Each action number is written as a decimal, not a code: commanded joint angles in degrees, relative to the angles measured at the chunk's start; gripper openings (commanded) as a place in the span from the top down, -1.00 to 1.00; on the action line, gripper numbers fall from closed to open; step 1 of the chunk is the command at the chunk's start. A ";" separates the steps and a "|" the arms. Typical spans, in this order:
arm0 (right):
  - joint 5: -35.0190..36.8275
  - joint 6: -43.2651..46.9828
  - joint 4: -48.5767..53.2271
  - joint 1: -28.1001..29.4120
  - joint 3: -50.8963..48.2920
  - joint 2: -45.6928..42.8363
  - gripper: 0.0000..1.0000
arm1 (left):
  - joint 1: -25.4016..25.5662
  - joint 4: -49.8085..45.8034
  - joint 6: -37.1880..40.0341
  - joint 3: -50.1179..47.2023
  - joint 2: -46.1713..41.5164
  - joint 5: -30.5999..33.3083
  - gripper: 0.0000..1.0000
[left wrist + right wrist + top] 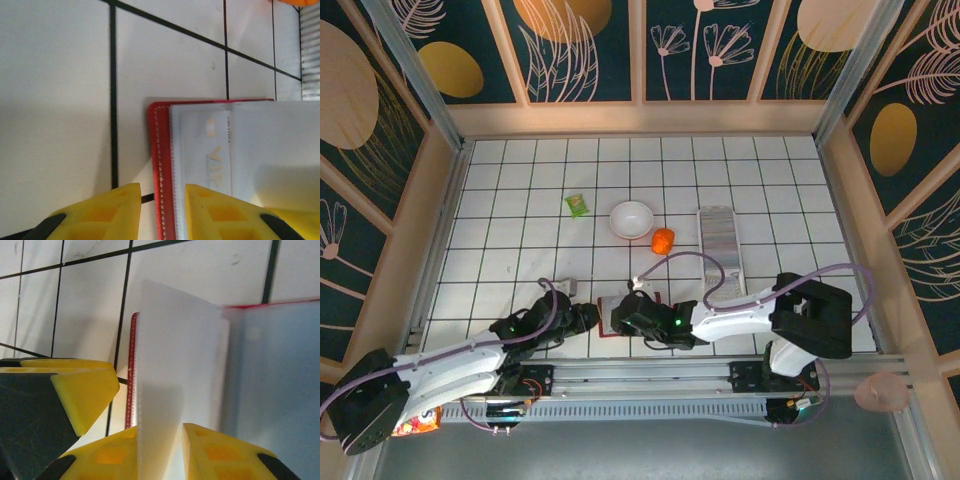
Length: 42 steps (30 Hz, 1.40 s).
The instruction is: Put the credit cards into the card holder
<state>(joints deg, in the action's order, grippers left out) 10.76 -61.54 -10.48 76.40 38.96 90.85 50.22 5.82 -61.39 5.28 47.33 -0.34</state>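
The dark red card holder (607, 331) lies open on the white grid table between my two grippers. In the left wrist view its stitched red edge (159, 165) runs between my left gripper's (162, 210) parted yellow fingers, and a pale sleeve holds a card marked VIP (217, 160). My left gripper (588, 318) is open astride that edge. My right gripper (160, 450) is opening astride one clear sleeve page (175, 365), over the holder's left half (132, 370). The remaining credit cards (720, 238) form a silvery ribbed row in a clear tray.
A white bowl (632, 219), an orange object (663, 240) and a green packet (578, 205) lie farther back on the table. The tray's ribbed row (310, 50) shows at the right edge of the left wrist view. The left gripper's yellow finger (75, 390) sits close beside the card.
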 commanded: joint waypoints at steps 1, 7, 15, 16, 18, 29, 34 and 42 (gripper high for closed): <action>-2.47 0.88 -6.26 0.45 1.23 1.26 0.30 | 0.06 -9.08 -1.73 0.82 -4.31 6.95 0.36; -3.81 0.71 -10.65 -0.11 -0.73 -0.74 -0.23 | 0.06 -15.27 -2.51 1.97 -6.99 11.45 0.23; 3.33 20.59 10.04 -5.55 4.28 -14.70 -0.66 | 0.05 -12.42 0.05 3.22 -6.13 9.69 0.13; 5.09 25.29 13.16 -6.77 5.88 -16.84 -0.67 | 0.06 -11.80 0.40 3.29 -5.96 9.21 0.13; 4.69 39.63 19.13 -10.46 10.43 -21.12 -0.78 | 0.06 -11.37 1.28 3.80 -5.69 8.44 0.14; -2.44 131.12 40.83 -36.48 8.15 -35.67 -0.99 | 0.04 -8.55 2.96 2.93 -8.42 6.34 0.11; -7.66 144.42 38.67 -51.64 4.32 -33.65 -0.99 | 0.06 -6.84 3.26 1.41 -9.17 5.72 0.21; -9.42 150.46 30.87 -52.94 -1.40 -28.21 -0.99 | 0.06 -5.17 4.95 1.98 -7.37 2.73 0.38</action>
<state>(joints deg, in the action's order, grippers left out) 4.45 83.13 23.70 23.09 38.15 61.98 50.26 -0.93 -57.89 7.40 39.44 4.08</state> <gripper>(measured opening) 0.992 0.307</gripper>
